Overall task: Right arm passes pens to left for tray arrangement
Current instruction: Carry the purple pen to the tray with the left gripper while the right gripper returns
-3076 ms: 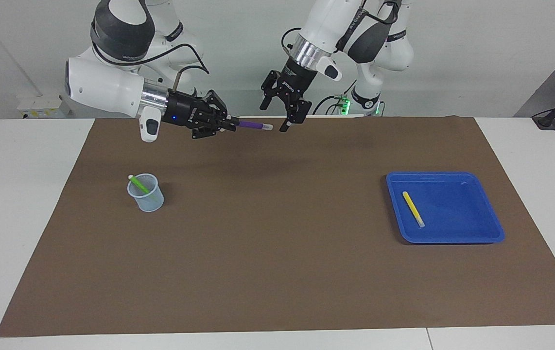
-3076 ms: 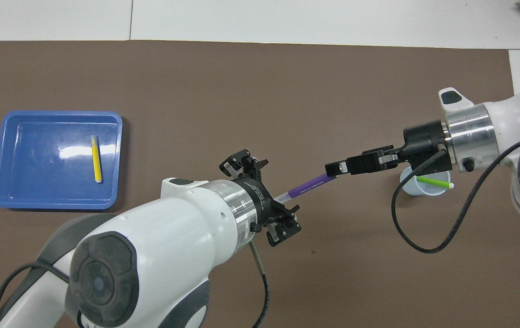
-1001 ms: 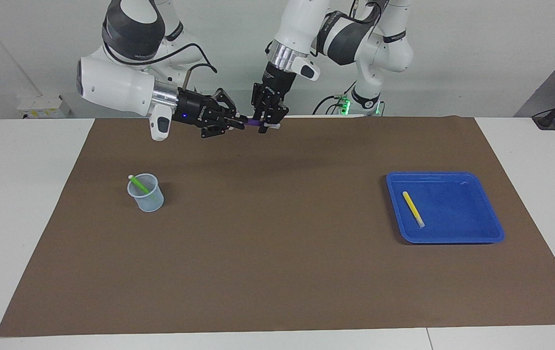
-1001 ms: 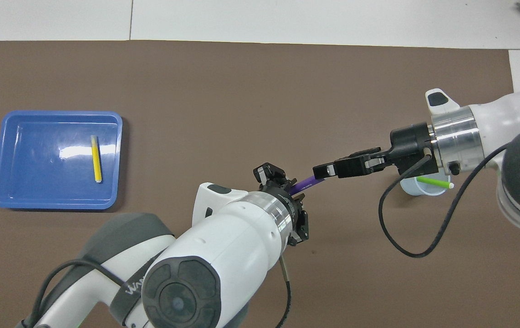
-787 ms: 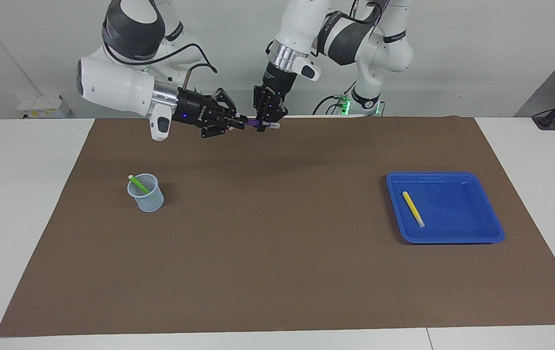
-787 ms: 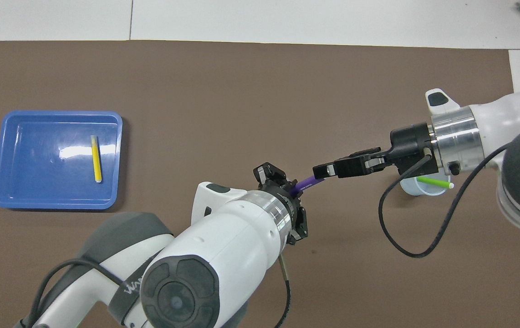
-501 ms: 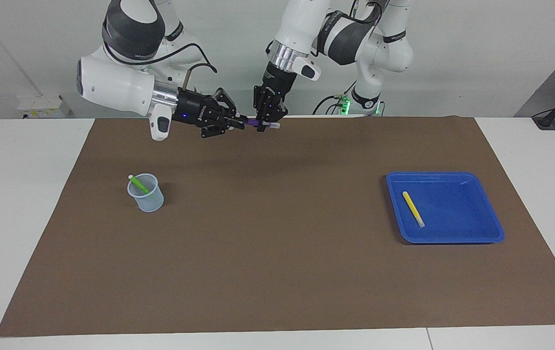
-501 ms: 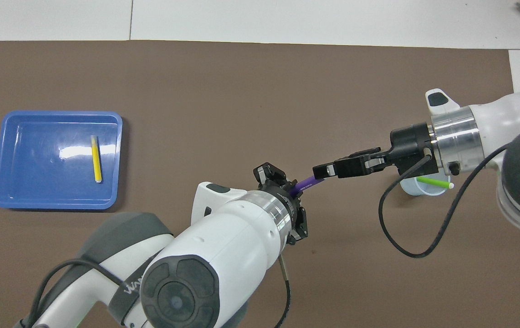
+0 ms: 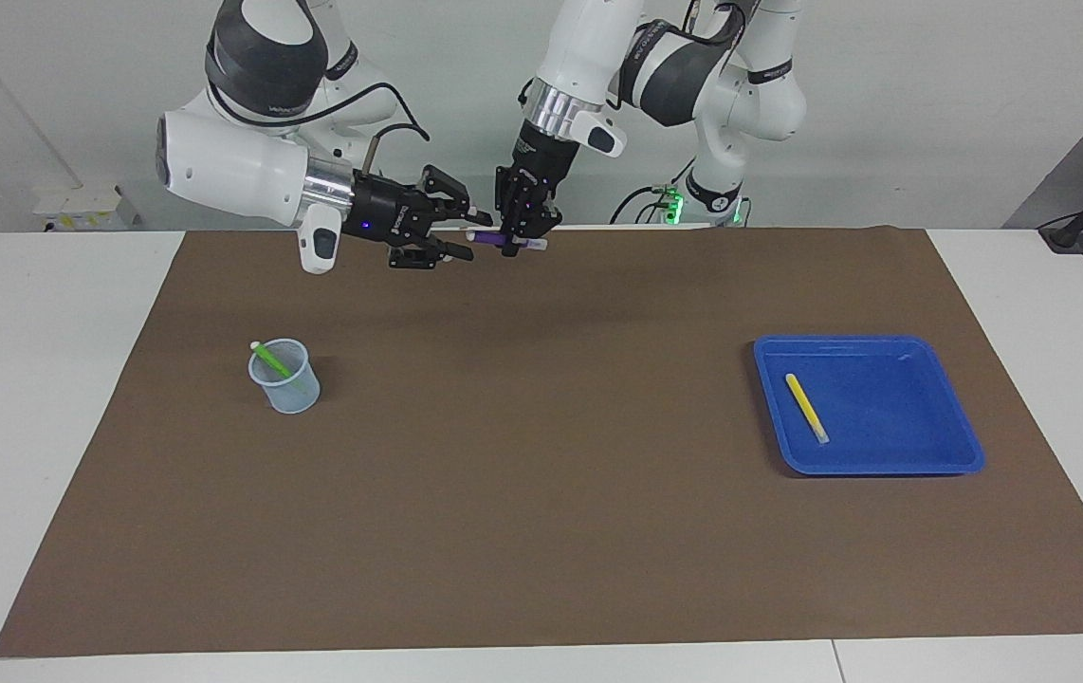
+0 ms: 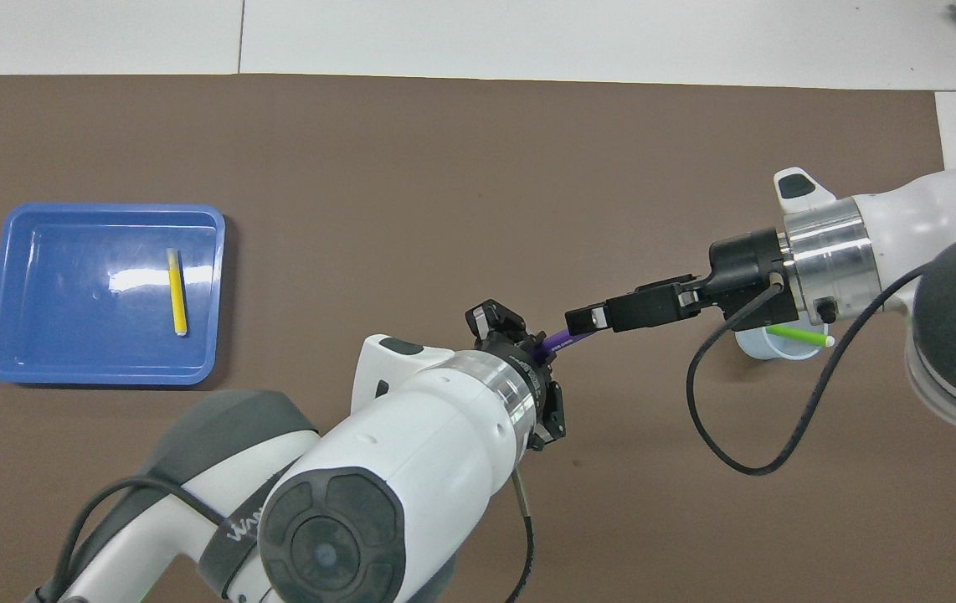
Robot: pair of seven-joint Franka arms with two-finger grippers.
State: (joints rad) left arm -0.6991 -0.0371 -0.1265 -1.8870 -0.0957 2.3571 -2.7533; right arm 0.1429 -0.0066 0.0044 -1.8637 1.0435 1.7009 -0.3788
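High over the robots' edge of the brown mat, the left arm's black two-finger gripper (image 9: 521, 233) is clamped on the slim purple marker pen (image 9: 487, 243), whose pale tip sticks out just past its fingers. Beside it, the right arm's black gripper with the small blue wrist light (image 9: 459, 230) has its fingers spread apart around the pen's other end, no longer pinching it. The handover looks done, so the right gripper should back straight off along the pen's axis without brushing the barrel. Then the left gripper should carry the pen level, toward its own end of the table, to the shallow bright blue plastic tray (image 9: 940, 365). There it belongs beside the yellow marker pen (image 9: 805, 407), parallel to it. A green marker pen (image 9: 271, 360) waits in the translucent pale-blue cup (image 9: 287, 384).
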